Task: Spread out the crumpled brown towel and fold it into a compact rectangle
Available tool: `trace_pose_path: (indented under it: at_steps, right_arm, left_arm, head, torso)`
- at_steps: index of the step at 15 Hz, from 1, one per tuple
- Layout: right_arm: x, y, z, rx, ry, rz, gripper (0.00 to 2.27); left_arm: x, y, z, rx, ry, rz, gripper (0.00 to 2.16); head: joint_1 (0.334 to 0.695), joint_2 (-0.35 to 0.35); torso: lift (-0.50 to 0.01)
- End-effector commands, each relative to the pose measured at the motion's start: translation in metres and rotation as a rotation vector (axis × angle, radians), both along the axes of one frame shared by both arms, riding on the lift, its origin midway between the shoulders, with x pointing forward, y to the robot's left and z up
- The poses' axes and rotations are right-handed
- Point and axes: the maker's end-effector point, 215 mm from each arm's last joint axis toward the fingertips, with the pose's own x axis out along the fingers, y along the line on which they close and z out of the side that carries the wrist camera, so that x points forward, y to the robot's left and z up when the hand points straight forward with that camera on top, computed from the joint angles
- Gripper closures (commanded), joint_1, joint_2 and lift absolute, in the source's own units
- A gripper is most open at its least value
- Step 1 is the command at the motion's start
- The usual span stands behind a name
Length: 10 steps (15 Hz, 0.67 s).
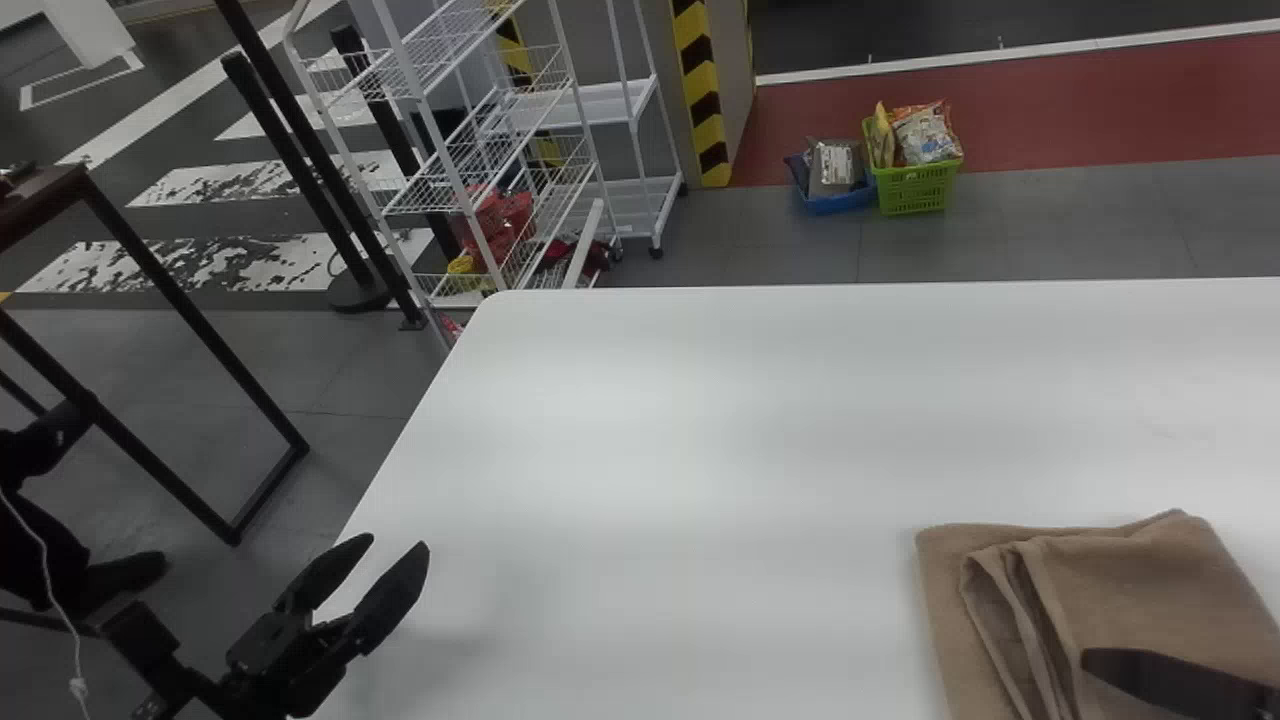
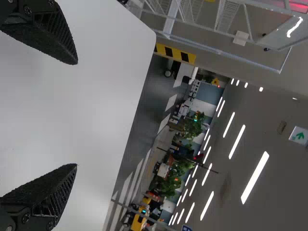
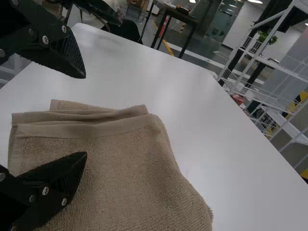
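The right gripper is at the lower right of the head view, its fingers spread wide with nothing gripped between them. One finger lies over the brown towel; whether it touches the cloth I cannot tell. The towel sits in the lower right corner of the frame, folded into a layered bundle, with loose edges stacked along its left part and a wider layer beneath. Under it is the white table, which runs off the right side. At the lower left, by the table's edge, is the left gripper, also spread wide and holding nothing. Past the far edge, a white wire rack stands upper left of centre, and a green basket and a blue basket sit side by side on the floor at upper right.
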Motion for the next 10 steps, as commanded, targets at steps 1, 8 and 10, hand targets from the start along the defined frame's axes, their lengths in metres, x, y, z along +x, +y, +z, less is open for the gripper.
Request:
trace_pose_path:
  at_steps: [1, 8, 10]
  right_arm:
    - [-0.004, 0.001, 0.004, -0.002, -0.009, 0.002, 1.11]
    - [-0.003, 0.043, 0.009, -0.012, -0.097, 0.082, 2.08]
    - [-0.004, 0.059, -0.008, -0.056, -0.081, 0.115, 2.08]
  left_arm:
    - [0.000, 0.000, 0.001, 0.001, -0.001, 0.000, 0.04]
    - [0.001, -0.001, 0.003, 0.002, -0.007, -0.006, 0.05]
    - [0.001, 0.000, 0.005, 0.004, -0.009, -0.005, 0.05]
  head:
    - [0.695, 0.350]
    - [0.695, 0.350]
    - [0.695, 0.350]
  torso:
    - [-0.127]
    - [-0.127]
    - [-0.127]
